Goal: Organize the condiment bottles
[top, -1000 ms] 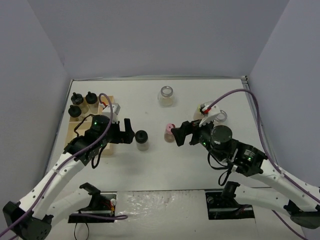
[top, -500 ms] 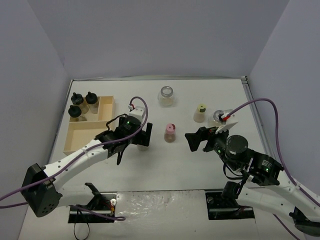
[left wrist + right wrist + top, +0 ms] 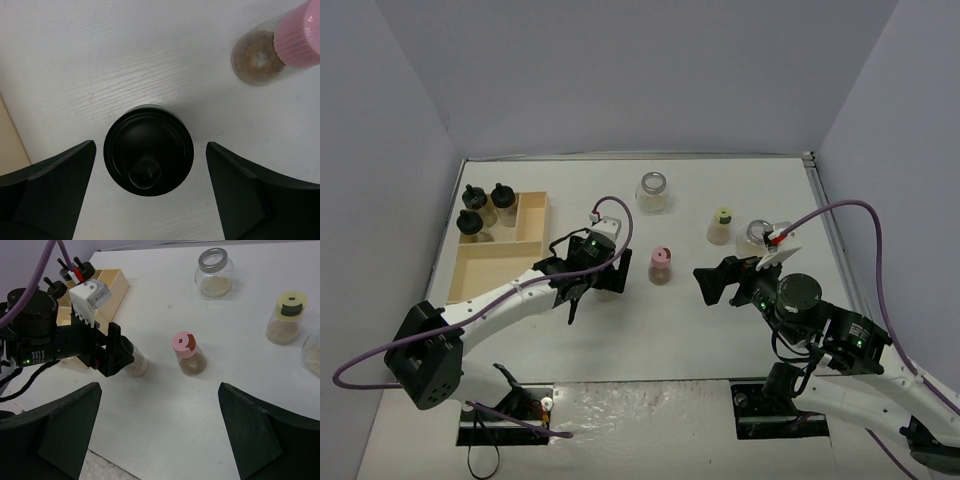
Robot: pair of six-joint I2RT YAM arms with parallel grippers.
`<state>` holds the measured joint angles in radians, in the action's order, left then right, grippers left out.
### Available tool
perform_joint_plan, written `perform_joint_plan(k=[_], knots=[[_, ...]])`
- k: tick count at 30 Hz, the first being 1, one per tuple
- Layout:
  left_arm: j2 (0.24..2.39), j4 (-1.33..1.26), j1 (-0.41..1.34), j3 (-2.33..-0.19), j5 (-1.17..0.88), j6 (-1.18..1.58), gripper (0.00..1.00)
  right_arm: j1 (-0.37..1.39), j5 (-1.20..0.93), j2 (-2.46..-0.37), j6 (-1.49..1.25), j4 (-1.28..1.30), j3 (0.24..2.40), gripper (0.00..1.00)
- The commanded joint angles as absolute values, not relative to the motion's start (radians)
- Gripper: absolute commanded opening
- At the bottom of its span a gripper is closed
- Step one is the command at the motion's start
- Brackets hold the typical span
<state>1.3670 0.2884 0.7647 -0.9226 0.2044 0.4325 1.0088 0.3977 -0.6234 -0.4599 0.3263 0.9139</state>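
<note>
The left gripper (image 3: 594, 279) stands wide open over a black-capped jar (image 3: 148, 156) near the middle of the white table (image 3: 720, 330); in the left wrist view its two fingers (image 3: 50, 185) sit on either side of the cap with bare table showing in both gaps, so nothing is gripped; the jar stands upright just beside the right edge of the wooden tray (image 3: 500, 262).

The right gripper (image 3: 713, 281) is also spread wide and holds nothing; it hangs above bare table to the right of the pink-capped jar (image 3: 660, 265), apart from it; in the right wrist view only tabletop lies between its fingers (image 3: 55, 435).

The pink-capped jar stands upright on the table between the two grippers, near the black-capped one but not touching it; the yellow-green-capped jar (image 3: 720, 226) stands farther back and to the right; a wide jar with a silvery lid (image 3: 652, 191) stands toward the back of the table, near the middle; a second wide jar (image 3: 757, 234) is just right of the yellow-green one, partly hidden by the right arm's cable.

Three more black-capped jars (image 3: 472, 208) stand close together in the tray's back-left compartment; the long front compartment and the small back-right one hold no jars.
</note>
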Motion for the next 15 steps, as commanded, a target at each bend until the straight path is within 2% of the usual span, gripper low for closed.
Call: perform_joint_plan(k=[1, 2, 7, 11, 13, 15], knots=[[1.362, 0.239, 0.761, -0.977, 0.219, 0.45, 0.83, 1.014, 0.433, -0.617, -0.48, 0.285, 0.905, 1.0], [1.365, 0.239, 0.761, -0.979, 0.224, 0.456, 0.73, 1.014, 0.433, -0.615, -0.48, 0.285, 0.902, 1.0], [1.356, 0.258, 0.759, -0.993, 0.242, 0.462, 0.41, 1.012, 0.431, -0.615, -0.48, 0.287, 0.899, 1.0], [1.323, 0.332, 0.755, -1.051, 0.274, 0.461, 0.07, 1.014, 0.431, -0.615, -0.478, 0.288, 0.898, 1.0], [1.295, 0.375, 0.743, -1.09, 0.287, 0.459, 0.0, 1.014, 0.437, -0.615, -0.476, 0.287, 0.893, 1.0], [1.25, 0.434, 0.701, -1.156, 0.265, 0.447, 0.0, 1.012, 0.444, -0.617, -0.478, 0.288, 0.884, 1.0]])
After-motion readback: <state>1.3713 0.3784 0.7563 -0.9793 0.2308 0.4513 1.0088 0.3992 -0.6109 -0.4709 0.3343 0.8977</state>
